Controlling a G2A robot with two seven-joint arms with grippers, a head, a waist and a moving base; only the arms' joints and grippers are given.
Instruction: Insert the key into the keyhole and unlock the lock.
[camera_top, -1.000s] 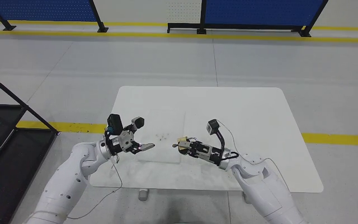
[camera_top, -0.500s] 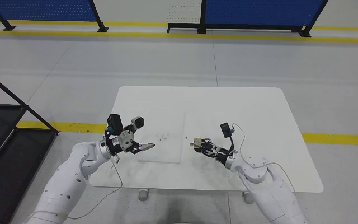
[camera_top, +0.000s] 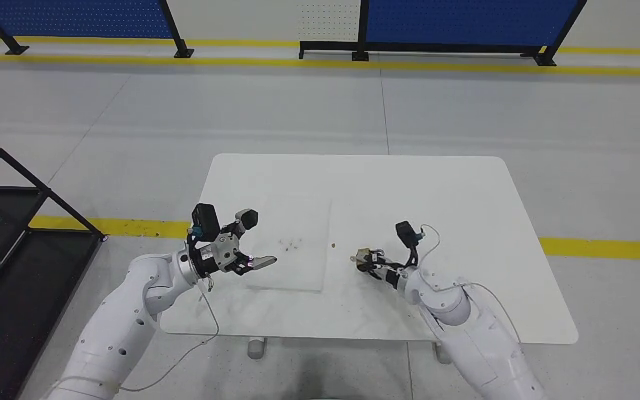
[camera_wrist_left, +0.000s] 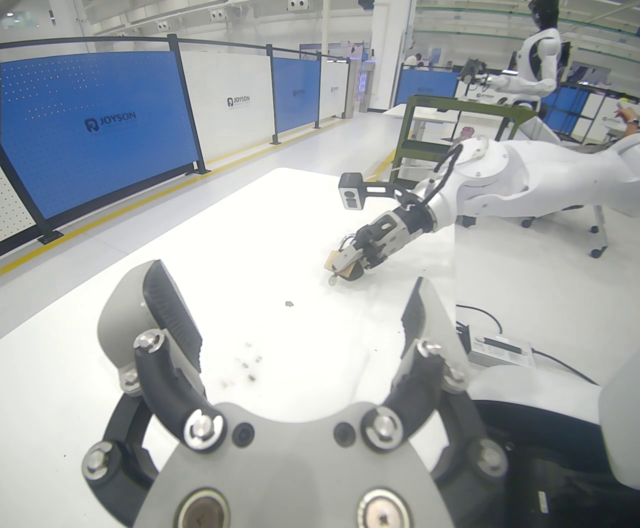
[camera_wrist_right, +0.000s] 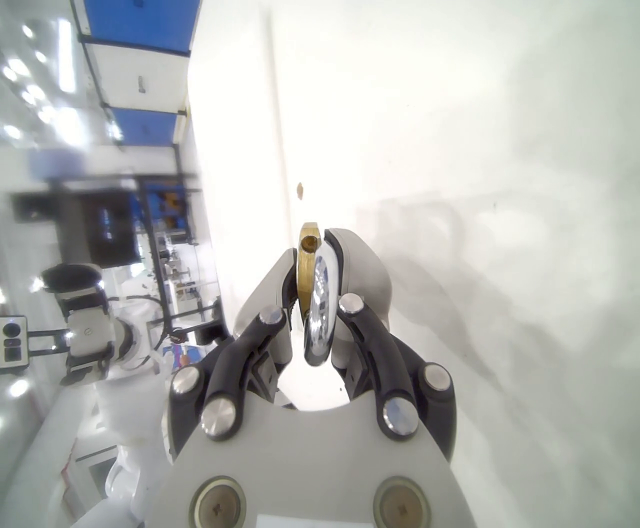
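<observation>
My right gripper (camera_top: 359, 260) is shut on a brass padlock (camera_wrist_right: 306, 257) just above the middle of the white table (camera_top: 460, 200). In the right wrist view the lock's brass edge with a round hole sticks out past the fingertips (camera_wrist_right: 350, 250), and a shiny silver part (camera_wrist_right: 320, 305) lies against it between the jaws. In the left wrist view the padlock (camera_wrist_left: 344, 264) has a small silver piece (camera_wrist_left: 332, 281) hanging below it; I cannot tell if that is the key. My left gripper (camera_top: 264, 262) is open and holds nothing, left of the lock and apart from it.
Dark specks (camera_top: 291, 241) and a small brown crumb (camera_top: 332, 243) lie on the table between the grippers. A grey box with a cable (camera_wrist_left: 500, 350) sits below the table's near edge. Blue fence panels (camera_top: 460, 20) stand far behind.
My right gripper has drawn back to the right with the padlock, widening the gap to the left gripper. The left arm has stayed still and open.
</observation>
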